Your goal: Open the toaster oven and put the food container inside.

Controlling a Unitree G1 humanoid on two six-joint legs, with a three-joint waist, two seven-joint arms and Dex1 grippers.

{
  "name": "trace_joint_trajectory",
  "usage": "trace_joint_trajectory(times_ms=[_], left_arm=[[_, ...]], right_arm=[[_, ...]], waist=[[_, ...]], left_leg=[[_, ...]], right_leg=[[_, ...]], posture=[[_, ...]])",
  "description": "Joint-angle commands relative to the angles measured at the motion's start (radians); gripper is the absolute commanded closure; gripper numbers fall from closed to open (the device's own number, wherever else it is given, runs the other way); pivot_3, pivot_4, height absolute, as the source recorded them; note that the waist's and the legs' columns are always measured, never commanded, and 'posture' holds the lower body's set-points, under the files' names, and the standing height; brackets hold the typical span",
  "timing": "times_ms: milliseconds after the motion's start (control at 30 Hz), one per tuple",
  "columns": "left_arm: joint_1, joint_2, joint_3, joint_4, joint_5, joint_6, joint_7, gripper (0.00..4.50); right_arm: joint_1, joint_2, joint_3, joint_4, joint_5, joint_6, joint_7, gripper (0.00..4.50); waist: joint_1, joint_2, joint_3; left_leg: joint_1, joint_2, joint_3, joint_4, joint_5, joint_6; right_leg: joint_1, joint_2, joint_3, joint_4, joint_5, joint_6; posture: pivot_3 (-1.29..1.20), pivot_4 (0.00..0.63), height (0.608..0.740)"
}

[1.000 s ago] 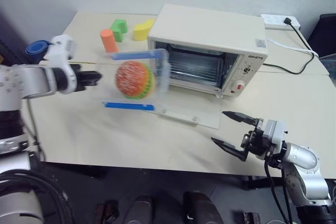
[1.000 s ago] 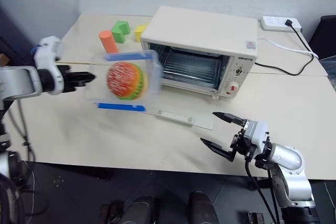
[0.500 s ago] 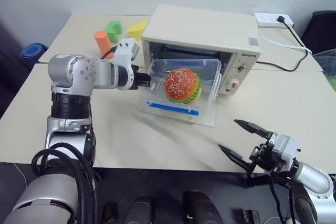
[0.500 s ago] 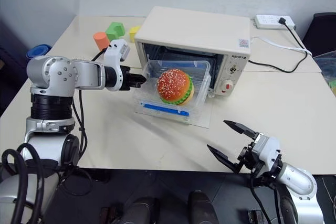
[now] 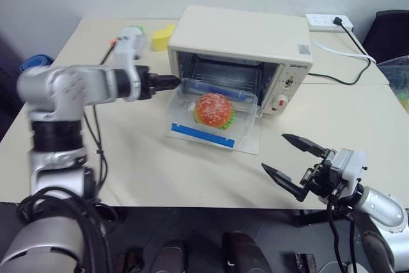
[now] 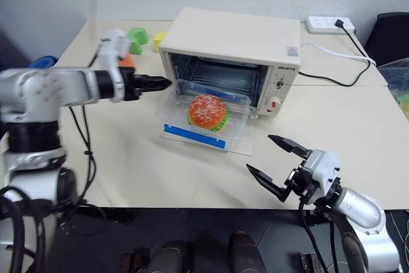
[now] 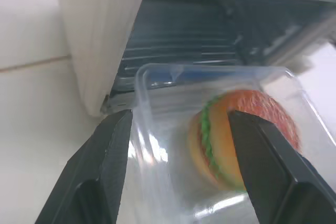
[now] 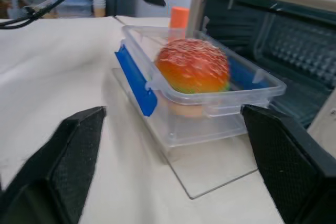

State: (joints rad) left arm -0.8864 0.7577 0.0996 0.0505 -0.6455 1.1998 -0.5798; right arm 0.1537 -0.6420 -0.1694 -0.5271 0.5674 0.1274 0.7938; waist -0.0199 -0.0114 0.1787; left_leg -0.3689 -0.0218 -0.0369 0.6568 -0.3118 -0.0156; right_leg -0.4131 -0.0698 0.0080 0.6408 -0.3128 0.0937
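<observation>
Food container (image 5: 213, 112) on dropped door, at toaster oven (image 5: 246, 62) mouth; both hands spread, empty.

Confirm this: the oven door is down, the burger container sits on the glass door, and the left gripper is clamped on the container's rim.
Not clamped. The left wrist view shows the left gripper open, its fingers astride the food container corner. The toaster oven door is down and bears the container.

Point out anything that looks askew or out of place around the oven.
The food container sits on the open glass door of the toaster oven, half in the mouth and tilted, not fully inside. Nothing looks spilled or damaged.
</observation>
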Motion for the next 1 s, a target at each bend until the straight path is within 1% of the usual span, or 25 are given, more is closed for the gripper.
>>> trace_joint_trajectory(times_ms=[33,67,100,133,167,200,233,267,333,467,533,633,833,1000], left_arm=[[0.15,0.115,-0.101,-0.077,0.095,-0.322,-0.298,2.59],[0.193,0.134,-0.12,-0.088,0.118,-0.413,-0.366,2.84],[0.232,0.132,-0.122,-0.089,0.133,-0.494,-0.408,3.18],[0.275,0.11,-0.129,-0.075,0.149,-0.562,-0.425,3.45],[0.305,0.085,-0.134,-0.059,0.165,-0.621,-0.435,3.76],[0.331,0.065,-0.149,-0.05,0.191,-0.691,-0.453,4.2],[0.353,0.051,-0.168,-0.047,0.218,-0.75,-0.472,4.4],[0.362,0.022,-0.173,-0.042,0.225,-0.784,-0.473,4.5],[0.353,-0.068,-0.166,-0.012,0.227,-0.781,-0.403,4.5],[0.305,-0.198,-0.149,0.043,0.258,-0.828,-0.314,4.5],[0.283,-0.251,-0.128,0.065,0.24,-0.788,-0.266,4.5],[0.253,-0.307,-0.105,0.105,0.236,-0.731,-0.197,4.5],[0.17,-0.414,-0.082,0.255,0.303,-0.837,-0.074,4.5],[0.101,-0.496,-0.073,0.372,0.356,-0.946,0.011,4.5]], right_arm=[[-0.054,-0.034,0.07,-0.063,-0.006,0.135,-0.037,1.58],[-0.07,-0.039,0.087,-0.066,-0.01,0.165,-0.046,1.89],[-0.091,-0.038,0.107,-0.065,-0.022,0.185,-0.053,2.26],[-0.125,-0.027,0.143,-0.049,-0.047,0.204,-0.066,2.53],[-0.153,-0.011,0.168,-0.029,-0.074,0.204,-0.079,2.9],[-0.18,0.007,0.188,-0.005,-0.105,0.199,-0.096,3.4],[-0.201,0.018,0.205,0.016,-0.124,0.202,-0.106,3.62],[-0.226,0.025,0.222,0.044,-0.151,0.191,-0.107,3.96],[-0.298,0.055,0.242,0.118,-0.2,0.174,-0.127,4.48],[-0.409,0.093,0.244,0.24,-0.273,0.117,-0.142,4.48],[-0.458,0.107,0.248,0.295,-0.303,0.086,-0.142,4.48],[-0.52,0.141,0.238,0.365,-0.323,0.056,-0.154,4.48],[-0.604,0.176,0.248,0.5,-0.368,-0.018,-0.137,4.48],[-0.689,0.217,0.236,0.651,-0.421,-0.098,-0.171,4.48]], waist=[[0.004,0.0,0.0],[0.008,0.0,0.0],[0.013,0.0,0.0],[0.022,0.0,0.0],[0.03,0.0,0.0],[0.036,0.0,0.0],[0.041,0.0,0.0],[0.043,0.0,0.0],[0.047,0.0,0.0],[0.043,0.0,0.0],[0.042,0.0,0.0],[0.031,0.0,0.0],[0.019,0.0,0.0],[0.017,-0.001,0.0]], left_leg=[[0.0,0.0,0.0,0.0,0.0,0.0],[-0.001,0.0,-0.001,0.0,0.0,0.0],[-0.001,0.0,-0.001,0.0,0.0,0.0],[-0.001,-0.001,-0.001,0.0,0.0,0.001],[-0.003,-0.001,-0.003,0.001,0.0,0.002],[-0.003,-0.001,-0.004,0.002,0.0,0.003],[-0.004,-0.002,-0.004,0.002,-0.001,0.004],[-0.004,-0.002,-0.004,0.002,-0.001,0.004],[-0.004,-0.003,-0.004,0.003,-0.002,0.006],[-0.006,-0.005,-0.004,0.005,-0.002,0.008],[-0.007,-0.005,-0.004,0.006,-0.002,0.008],[-0.006,-0.005,-0.003,0.006,-0.002,0.008],[-0.006,-0.005,-0.003,0.006,-0.001,0.007],[-0.006,-0.005,-0.002,0.006,-0.001,0.007]], right_leg=[[0.0,0.0,0.0,0.0,0.0,-0.001],[0.0,-0.001,-0.001,-0.001,0.0,-0.001],[0.0,-0.001,0.0,-0.002,-0.001,-0.001],[0.001,-0.002,0.0,-0.003,-0.001,-0.001],[0.001,-0.002,-0.002,-0.004,-0.001,-0.001],[0.001,-0.003,-0.002,-0.004,-0.001,-0.001],[0.001,-0.004,-0.002,-0.004,-0.001,-0.001],[0.001,-0.004,-0.003,-0.005,-0.001,-0.001],[0.002,-0.005,-0.003,-0.005,-0.001,-0.001],[0.001,-0.006,-0.003,-0.003,0.0,0.0],[0.0,-0.005,-0.003,-0.003,0.001,0.001],[0.0,-0.004,-0.003,-0.001,0.001,0.001],[0.0,-0.003,-0.003,0.003,0.001,0.001],[-0.001,-0.003,-0.003,0.003,0.001,0.001]], posture=[[0.0,0.15,0.74],[0.0,0.15,0.74],[0.0,0.15,0.74],[0.0,0.15,0.74],[0.0,0.15,0.74],[0.0,0.15,0.74],[0.0,0.15,0.74],[0.0,0.15,0.74],[0.0,0.15,0.74],[0.0,0.15,0.74],[0.0,0.15,0.74],[0.0,0.15,0.74],[0.0,0.15,0.74],[0.0,0.15,0.74]])
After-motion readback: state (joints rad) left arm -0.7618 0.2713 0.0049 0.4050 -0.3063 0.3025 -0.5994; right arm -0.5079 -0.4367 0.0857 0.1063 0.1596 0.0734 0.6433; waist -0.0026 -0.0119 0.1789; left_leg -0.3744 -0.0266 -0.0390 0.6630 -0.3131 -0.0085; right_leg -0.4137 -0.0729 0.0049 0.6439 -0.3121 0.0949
